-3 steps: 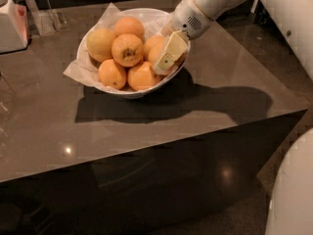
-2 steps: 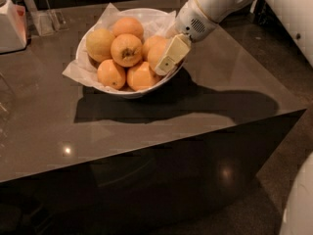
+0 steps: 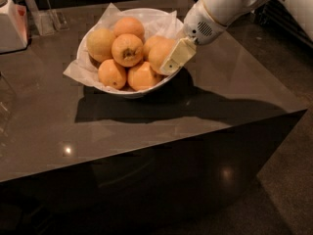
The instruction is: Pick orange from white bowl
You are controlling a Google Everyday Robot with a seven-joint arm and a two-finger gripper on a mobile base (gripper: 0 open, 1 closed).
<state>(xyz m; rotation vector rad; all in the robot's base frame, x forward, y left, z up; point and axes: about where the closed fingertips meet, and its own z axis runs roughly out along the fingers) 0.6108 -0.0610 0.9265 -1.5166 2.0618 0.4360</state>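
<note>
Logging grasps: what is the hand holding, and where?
Cannot tell. The hand sits against a smooth round orange at the rim of the wide white bowl.

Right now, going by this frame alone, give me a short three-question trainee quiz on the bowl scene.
1. True or false: the gripper is at the left rim of the white bowl.
2. The orange with a dark stem dimple lies: A) in the middle of the pile B) on the table C) under the gripper.
3. Fill in: the bowl is lined with crinkled white ____.
Key: 1 false, it is at the right rim; 2 A; 3 paper.
</note>
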